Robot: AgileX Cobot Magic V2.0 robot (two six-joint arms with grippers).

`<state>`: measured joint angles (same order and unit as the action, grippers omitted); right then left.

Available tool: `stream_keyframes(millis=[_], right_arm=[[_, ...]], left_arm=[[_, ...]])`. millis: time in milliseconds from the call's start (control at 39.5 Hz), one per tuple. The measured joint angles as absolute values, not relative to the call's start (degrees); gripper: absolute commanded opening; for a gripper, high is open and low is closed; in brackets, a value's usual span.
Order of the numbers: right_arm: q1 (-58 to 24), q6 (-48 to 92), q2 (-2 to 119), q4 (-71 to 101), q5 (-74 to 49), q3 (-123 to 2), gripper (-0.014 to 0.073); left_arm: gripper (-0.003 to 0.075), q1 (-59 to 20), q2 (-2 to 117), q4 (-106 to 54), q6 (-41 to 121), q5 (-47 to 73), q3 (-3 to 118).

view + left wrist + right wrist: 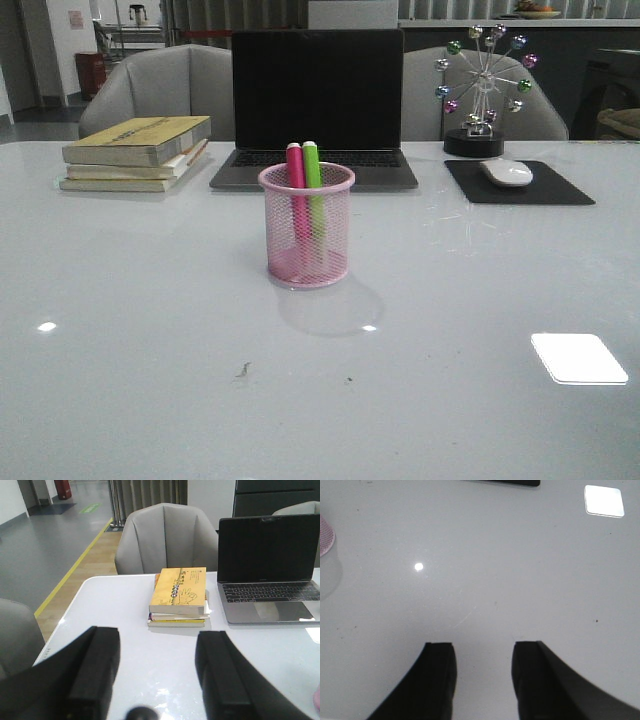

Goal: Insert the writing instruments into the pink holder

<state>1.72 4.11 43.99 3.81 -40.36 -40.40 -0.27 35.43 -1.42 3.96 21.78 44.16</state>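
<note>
Pink holder (306, 226) stands upright mid-table, in front of the laptop (316, 95). Both markers are inside it, side by side: pink marker (296, 170) to the left, green marker (312, 168) to the right, tops poking above the rim. Left gripper (157, 672) is spread wide w/ nothing between its fingers (books (179, 596) beyond it). Right gripper (482, 672) likewise gapes, empty, over bare table (520, 570).

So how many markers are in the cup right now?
2. The pink marker and the green marker stand side by side in the cup, pink on the left. None shows on the table.
</note>
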Motion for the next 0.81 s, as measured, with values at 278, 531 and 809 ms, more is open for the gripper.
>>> stream_keyframes(millis=[278,531,809], right_arm=[[1.7,4.1,44.0,3.9,-40.9,-40.4,0.0393],[1.7,4.1,43.3,6.0,-41.8,-40.4,0.0056],[1.7,4.1,41.6,7.9,-41.8,-40.4,0.0028]], left_arm=[[0.0404,-0.3,28.9,-1.6,4.0,23.9,38.4],[0.0404,-0.3,28.8,-1.6,4.0,23.5,38.3],[0.0404,-0.3,28.8,-1.6,4.0,23.5,38.3]])
